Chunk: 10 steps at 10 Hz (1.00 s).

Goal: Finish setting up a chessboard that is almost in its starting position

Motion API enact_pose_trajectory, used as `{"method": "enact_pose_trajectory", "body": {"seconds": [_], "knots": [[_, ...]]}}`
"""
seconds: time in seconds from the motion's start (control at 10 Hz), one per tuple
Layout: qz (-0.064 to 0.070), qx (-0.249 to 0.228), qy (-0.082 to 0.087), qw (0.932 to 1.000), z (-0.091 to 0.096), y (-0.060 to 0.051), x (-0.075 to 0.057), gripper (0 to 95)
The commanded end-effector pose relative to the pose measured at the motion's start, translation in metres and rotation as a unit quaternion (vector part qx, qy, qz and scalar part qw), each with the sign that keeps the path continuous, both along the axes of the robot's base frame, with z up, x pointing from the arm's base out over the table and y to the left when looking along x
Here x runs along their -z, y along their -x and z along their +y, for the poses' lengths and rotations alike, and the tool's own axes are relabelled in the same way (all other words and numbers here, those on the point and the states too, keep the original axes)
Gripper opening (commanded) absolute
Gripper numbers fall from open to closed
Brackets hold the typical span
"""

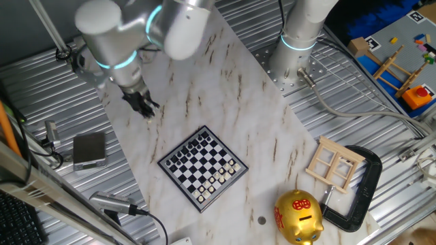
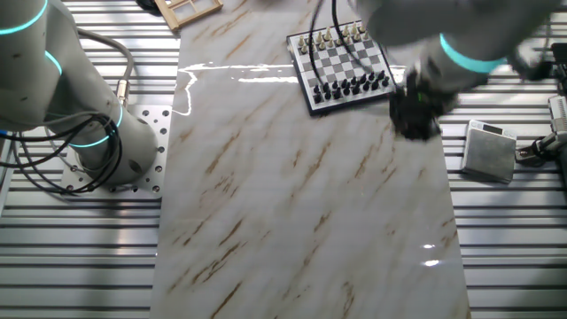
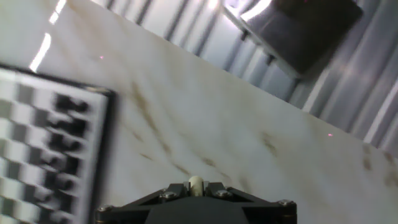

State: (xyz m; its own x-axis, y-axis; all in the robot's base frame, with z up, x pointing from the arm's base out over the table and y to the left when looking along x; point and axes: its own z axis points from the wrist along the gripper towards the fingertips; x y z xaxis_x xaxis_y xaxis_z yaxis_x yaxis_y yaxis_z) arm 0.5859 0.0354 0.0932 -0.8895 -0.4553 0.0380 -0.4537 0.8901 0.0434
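Chessboard (image 1: 202,167) lies near the claw (image 1: 144,105), which hangs above marble.

- The gripper (image 2: 415,111) is a dark smear in the other fixed view; jaw state unreadable.
- The chessboard (image 3: 43,143) is blurred and cut off at the hand view's left edge.
- Piece types on it are too small to tell.

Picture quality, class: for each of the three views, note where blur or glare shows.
One fixed view: sharp overall, chessboard crisp, arm slightly soft. Other fixed view: the end effector and forearm are smeared by motion; bright glare streaks lie on the marble tabletop beside the board. Hand view: the whole frame is motion-blurred, the black pieces smudged, with a glare patch at the upper left.
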Motion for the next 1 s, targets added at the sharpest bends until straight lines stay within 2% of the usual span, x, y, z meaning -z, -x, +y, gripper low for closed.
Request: {"method": "enact_pose_trajectory", "body": {"seconds": [0.1,0.3,0.5,0.6,0.7,0.9,1.0], "knots": [[0.000,0.001,0.002,1.0000,0.012,0.002,-0.003,0.0],[0.001,-0.009,0.000,1.0000,0.012,0.002,-0.003,0.0],[-0.001,-0.043,-0.005,0.9991,0.012,0.002,-0.003,0.0],[-0.002,-0.067,-0.014,0.9977,0.012,0.002,-0.003,0.0],[-0.003,-0.070,-0.019,0.9973,0.012,0.002,-0.003,0.0],[0.002,-0.069,-0.024,0.9974,0.016,0.007,-0.007,0.0],[0.002,-0.063,-0.029,0.9976,0.025,0.014,-0.011,0.0]]}}
